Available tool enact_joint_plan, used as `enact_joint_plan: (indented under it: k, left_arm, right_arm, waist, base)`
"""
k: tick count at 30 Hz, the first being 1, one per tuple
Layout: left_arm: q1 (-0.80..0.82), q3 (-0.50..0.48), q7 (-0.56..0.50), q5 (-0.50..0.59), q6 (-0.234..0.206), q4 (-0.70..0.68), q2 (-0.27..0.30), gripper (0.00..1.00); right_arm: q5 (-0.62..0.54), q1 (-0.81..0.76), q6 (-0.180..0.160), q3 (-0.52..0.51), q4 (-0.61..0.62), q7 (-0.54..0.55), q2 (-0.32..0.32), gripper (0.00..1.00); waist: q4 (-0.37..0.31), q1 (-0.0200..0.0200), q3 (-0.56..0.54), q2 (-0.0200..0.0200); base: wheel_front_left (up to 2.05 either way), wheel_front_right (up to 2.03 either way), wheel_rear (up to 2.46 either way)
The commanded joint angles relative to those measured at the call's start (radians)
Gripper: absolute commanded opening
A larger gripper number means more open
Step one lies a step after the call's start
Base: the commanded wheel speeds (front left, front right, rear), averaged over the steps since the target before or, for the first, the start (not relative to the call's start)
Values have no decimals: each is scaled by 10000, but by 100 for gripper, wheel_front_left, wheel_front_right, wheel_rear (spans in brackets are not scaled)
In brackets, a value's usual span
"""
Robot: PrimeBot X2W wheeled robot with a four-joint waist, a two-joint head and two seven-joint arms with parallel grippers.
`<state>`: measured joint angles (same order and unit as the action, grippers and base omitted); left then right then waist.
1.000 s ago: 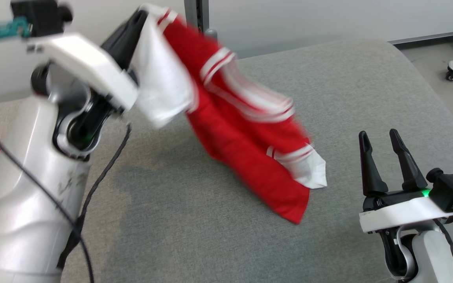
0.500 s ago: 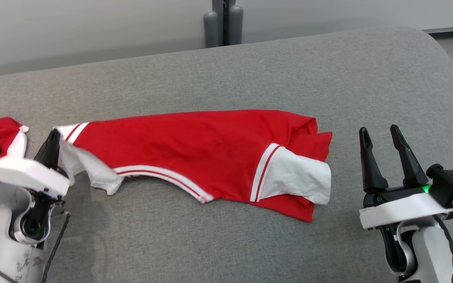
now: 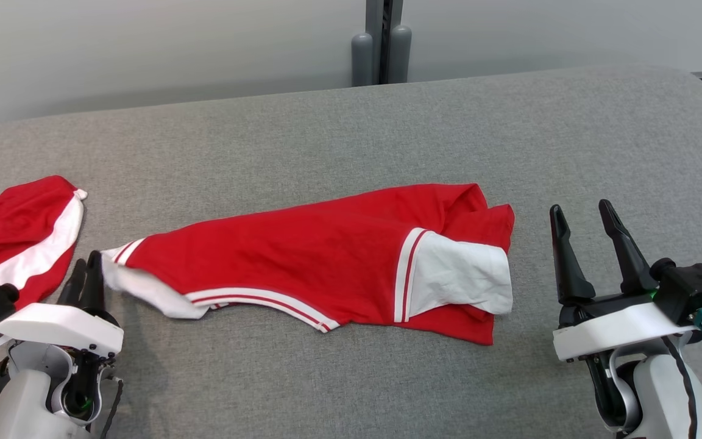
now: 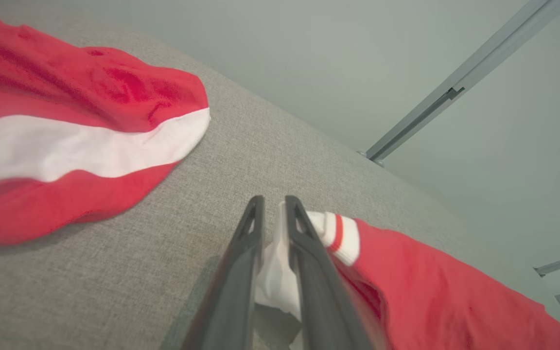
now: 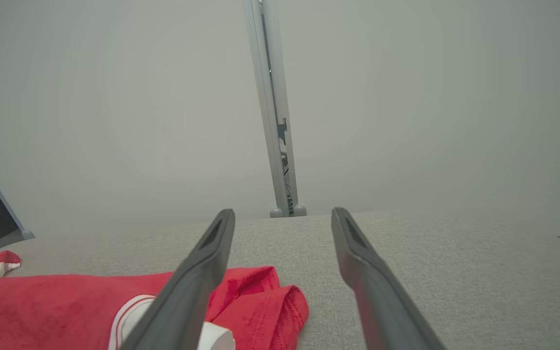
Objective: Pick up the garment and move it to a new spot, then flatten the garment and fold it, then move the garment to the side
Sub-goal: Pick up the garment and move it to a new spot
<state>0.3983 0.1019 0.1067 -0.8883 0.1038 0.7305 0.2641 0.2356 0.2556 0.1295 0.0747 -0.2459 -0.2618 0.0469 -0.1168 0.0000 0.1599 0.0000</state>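
Garment: a red short-sleeved garment (image 3: 302,262) of soft knit with white sleeves and striped trim lies stretched across the middle of the worktop. Its length runs from left to right and it is partly rumpled.
Garment, right end: a white sleeve is folded over the red body, and the cloth beyond it is bunched in folds.
Garment, left end: a white striped cuff points toward the near left corner.
Left gripper: the left gripper (image 3: 87,258) is low by the near left corner. Its jaws are almost together, and in the left wrist view they are opening to let go of the garment's (image 4: 455,301) white cuff cloth.
Right gripper: the right gripper (image 3: 580,206) is toward the near right corner, just beside the garment's right end but apart from it. Its jaws are spread wide and empty.
Worktop: a grey woven, padded worktop (image 3: 387,122) with a rounded far right corner.
Second cloth: a red cloth with a white band (image 3: 16,231) lies at the left edge, apart from the garment.
Behind: a grey metal post (image 3: 381,42) stands past the far edge against a pale wall.
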Motion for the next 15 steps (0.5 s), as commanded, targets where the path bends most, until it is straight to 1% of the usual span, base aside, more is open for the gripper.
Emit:
enact_joint_plan:
  k: [1, 9, 15]
  left_arm:
    - [97, 46, 303, 68, 111, 43, 30, 100]
    - [-115, 298, 934, 408, 200, -403, 332, 100]
    - [-617, 573, 1403, 1198, -105, -1540, 334, 100]
  right_arm:
    - [-82, -122, 23, -13, -53, -52, 67, 100]
    - [-122, -218, 23, -11, -97, -52, 67, 100]
    - [-36, -377, 23, -71, -95, -52, 65, 100]
  waist:
    - [81, 0, -81, 0]
    - [190, 0, -282, 0]
    - [258, 0, -464, 0]
  base:
    - [0, 0, 0]
    - [0, 0, 0]
    - [0, 0, 0]
